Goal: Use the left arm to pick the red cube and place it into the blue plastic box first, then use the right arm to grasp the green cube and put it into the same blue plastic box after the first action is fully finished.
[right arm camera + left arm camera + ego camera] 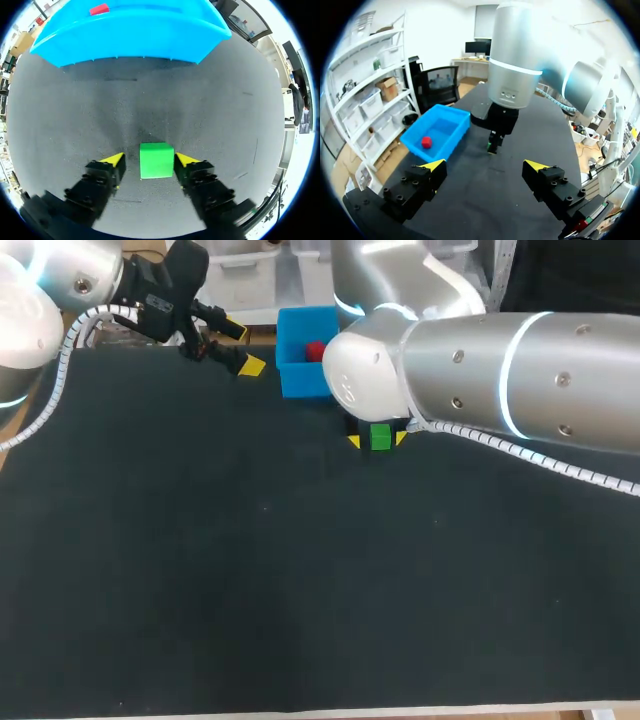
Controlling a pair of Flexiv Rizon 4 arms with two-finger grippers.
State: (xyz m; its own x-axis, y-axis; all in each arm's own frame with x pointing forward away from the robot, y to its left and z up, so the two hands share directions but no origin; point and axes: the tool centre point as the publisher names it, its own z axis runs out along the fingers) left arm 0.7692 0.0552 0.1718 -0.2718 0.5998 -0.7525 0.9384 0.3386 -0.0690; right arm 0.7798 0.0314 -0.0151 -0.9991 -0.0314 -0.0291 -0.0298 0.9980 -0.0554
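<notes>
Fingers of the left gripper (243, 347) stand apart and empty beside the blue plastic box (300, 385). The red cube (315, 351) lies inside, so that step looks done. The right gripper (150, 161) straddles the green cube (156, 160) on the table (200, 570), unclamped, apparently poised to close.

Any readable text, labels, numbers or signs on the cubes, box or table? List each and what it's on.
None readable. The red cube, the green cube, the blue plastic box and the table all show plain surfaces: no word, label, number or sign in any view.
</notes>
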